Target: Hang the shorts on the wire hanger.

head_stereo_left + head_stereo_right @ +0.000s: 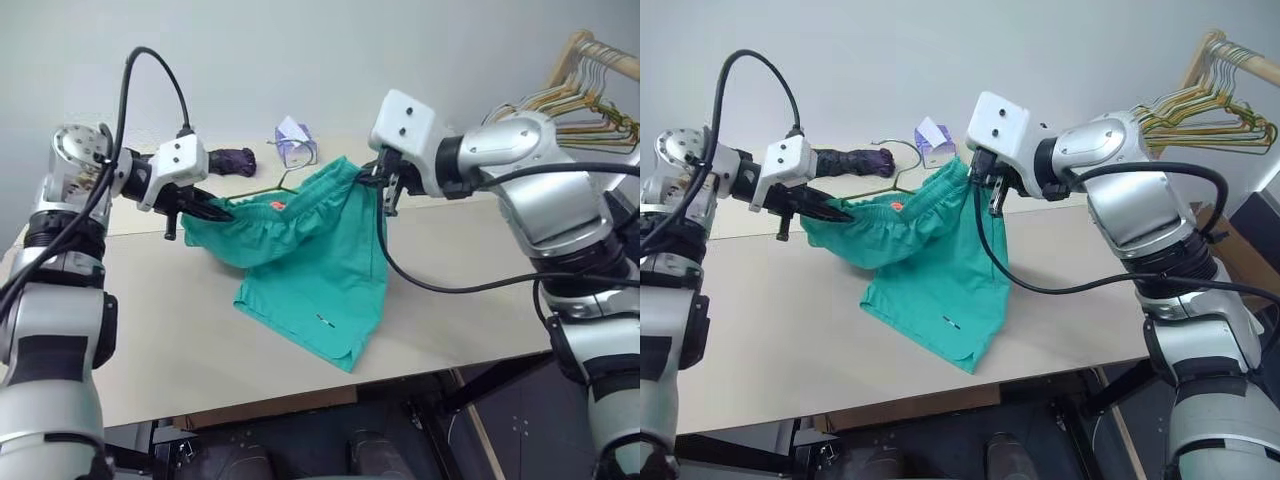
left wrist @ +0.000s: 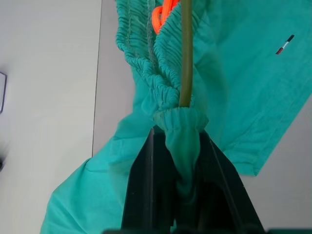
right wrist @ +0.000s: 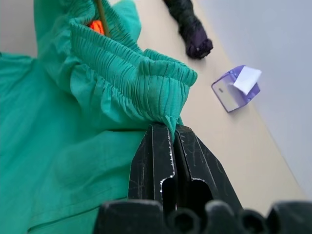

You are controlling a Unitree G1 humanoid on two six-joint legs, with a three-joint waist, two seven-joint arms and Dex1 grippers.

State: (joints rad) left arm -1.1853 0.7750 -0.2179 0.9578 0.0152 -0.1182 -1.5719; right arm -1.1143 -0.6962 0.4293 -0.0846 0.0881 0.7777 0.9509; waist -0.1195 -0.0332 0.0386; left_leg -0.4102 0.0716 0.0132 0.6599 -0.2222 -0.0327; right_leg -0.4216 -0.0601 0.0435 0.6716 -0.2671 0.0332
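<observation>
Shorts [image 1: 315, 260] are held stretched above the table [image 1: 150, 340] by the waistband: left gripper [image 2: 178, 146] clamped on waistband and hanger [image 2: 185, 58] wire, right gripper [image 3: 173, 134] pinched shut on the other side. Hanger mostly hidden inside cloth. Hem rests near the front edge.

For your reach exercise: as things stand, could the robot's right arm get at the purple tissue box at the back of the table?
Probably not yet. The right gripper is shut on the shorts waistband, and the tissue box lies behind the raised cloth; it would have to let go first.
</observation>
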